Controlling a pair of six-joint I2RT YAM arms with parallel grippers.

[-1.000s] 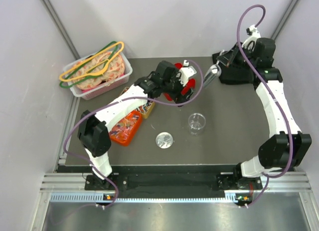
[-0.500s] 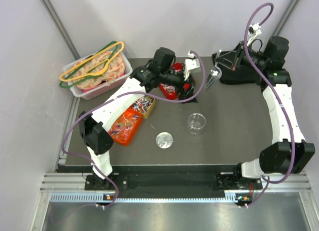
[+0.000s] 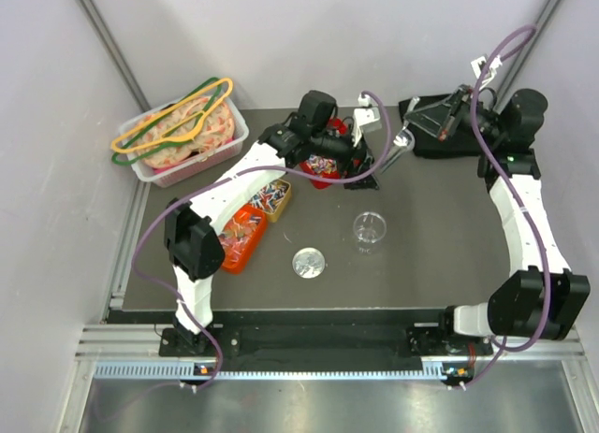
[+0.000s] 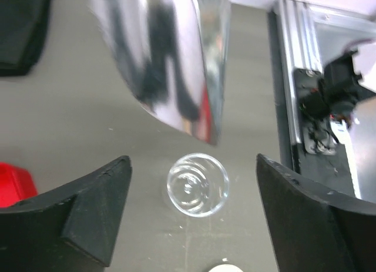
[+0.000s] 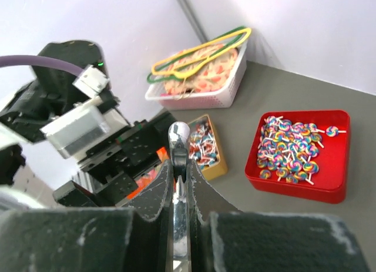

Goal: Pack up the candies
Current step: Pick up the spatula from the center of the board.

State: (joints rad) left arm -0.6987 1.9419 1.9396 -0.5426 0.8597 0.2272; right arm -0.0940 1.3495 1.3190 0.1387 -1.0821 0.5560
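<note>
The candies lie in three trays: swirl lollipops in a red tray (image 5: 329,184) (image 3: 314,176), small wrapped ones in a yellow tray (image 5: 218,166) (image 3: 281,197) and an orange tray (image 3: 236,255). My left gripper (image 3: 359,175) (image 4: 192,160) hangs open beside the red tray, high over a clear glass cup (image 4: 197,184) (image 3: 370,229) that stands empty on the table. My right gripper (image 5: 179,166) (image 3: 455,111) is shut on the handle of a metal scoop (image 5: 178,134) (image 3: 402,138) (image 4: 170,60), held in the air at the back right, next to the left gripper.
A white basket (image 3: 227,145) with pink-orange items and coloured hangers sits at the back left. A round silvery lid (image 3: 308,263) lies in front of the trays. A black object (image 3: 440,143) rests at the back right corner. The table's metal edge rail (image 4: 296,78) shows at the right of the left wrist view.
My left arm has swung rightward across the red tray, ending beside the scoop. The right arm has risen a little, scoop still held.
</note>
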